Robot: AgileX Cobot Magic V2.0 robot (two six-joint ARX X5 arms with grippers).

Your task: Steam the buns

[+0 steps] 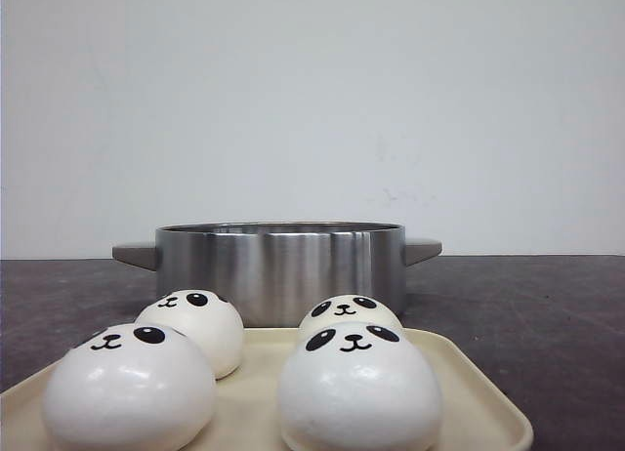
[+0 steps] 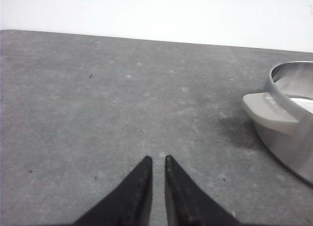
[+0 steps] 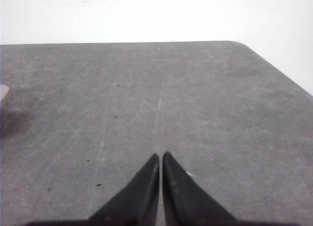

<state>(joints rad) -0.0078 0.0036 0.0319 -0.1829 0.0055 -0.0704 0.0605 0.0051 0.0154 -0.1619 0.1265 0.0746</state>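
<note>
Buns [image 1: 244, 373], all four, are sitting on the tray [image 1: 479, 397] just in front of the pot [image 1: 280, 266]. Left gripper [image 2: 157, 160] and right gripper [image 3: 160, 156] are hovering over bare surface [image 2: 98, 99], both closed and holding nothing.

We see the left gripper [image 2: 157, 160] with its black jaws drawn nearly together, only a thin slit between the tips, nothing held. The right gripper [image 3: 160, 156] matches: jaws closed to a hairline gap, empty. We find neither arm in the front view.
</note>
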